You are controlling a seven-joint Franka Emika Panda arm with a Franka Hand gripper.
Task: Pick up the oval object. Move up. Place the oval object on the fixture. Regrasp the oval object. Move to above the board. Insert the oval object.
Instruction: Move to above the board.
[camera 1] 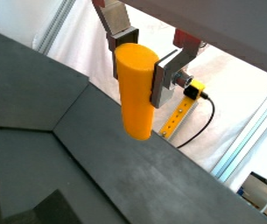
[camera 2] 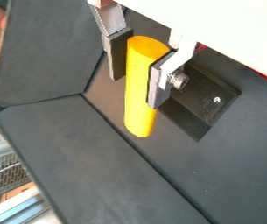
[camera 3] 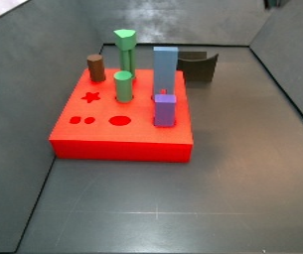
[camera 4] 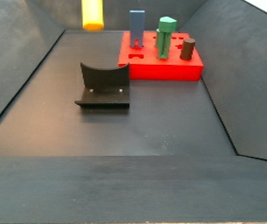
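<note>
The oval object is a yellow-orange peg, held upright between the silver fingers of my gripper, which is shut on its upper part. In a wrist view the gripper holds the oval object in the air next to the dark fixture, its lower end clear of the floor. In a side view only the oval object's lower end shows, at the picture's edge, high above the floor beyond the fixture. The red board lies beside the fixture.
On the board stand a tall blue peg, a green peg, a green round peg, a brown peg and a purple peg. Sloping dark walls enclose the floor. A yellow cable part hangs outside.
</note>
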